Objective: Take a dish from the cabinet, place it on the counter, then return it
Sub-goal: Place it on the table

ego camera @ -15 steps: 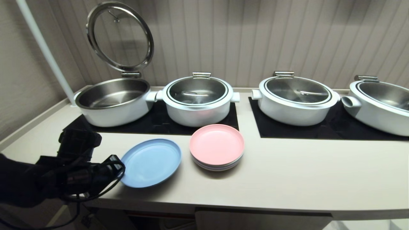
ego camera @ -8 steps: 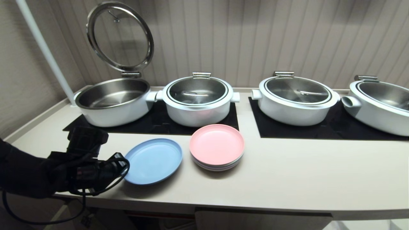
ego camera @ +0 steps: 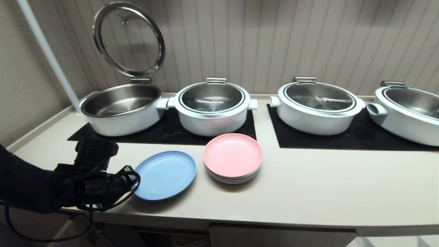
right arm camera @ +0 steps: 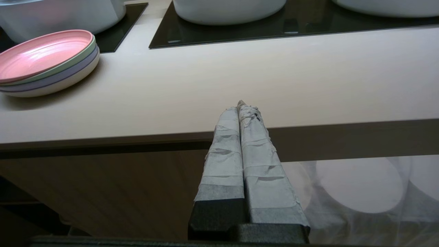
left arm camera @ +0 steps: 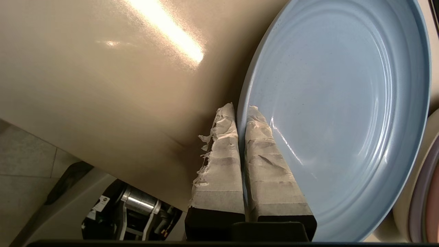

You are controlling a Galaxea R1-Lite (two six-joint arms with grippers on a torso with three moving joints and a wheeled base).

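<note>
Light blue dish (ego camera: 165, 175) sits near the counter's (ego camera: 308, 192) rounded front edge, toward its left end, with its left rim clamped between the paper-taped fingers (left arm camera: 219, 161) of the left gripper (ego camera: 132, 180); one finger lies inside the rim, the other outside. Whether the dish rests flat or hangs just above the surface cannot be told. Just to its right, apart from it, stands the pink-topped stack of plates (ego camera: 233, 157), whose lower plates show green, lilac and cream edges in the right wrist view. A wide bare stretch of counter runs right of the stack to the far end. Behind, two black hob panels (ego camera: 343, 137) carry four white chafing pots: the leftmost pot (ego camera: 120, 109) has its glass lid (ego camera: 128, 39) raised, the others are lidded. The dish is round and shallow, with faint concentric rings and a raised rim. The right gripper (right arm camera: 240, 106) hangs in front of the counter's front edge, its fingers pressed together on nothing.
</note>
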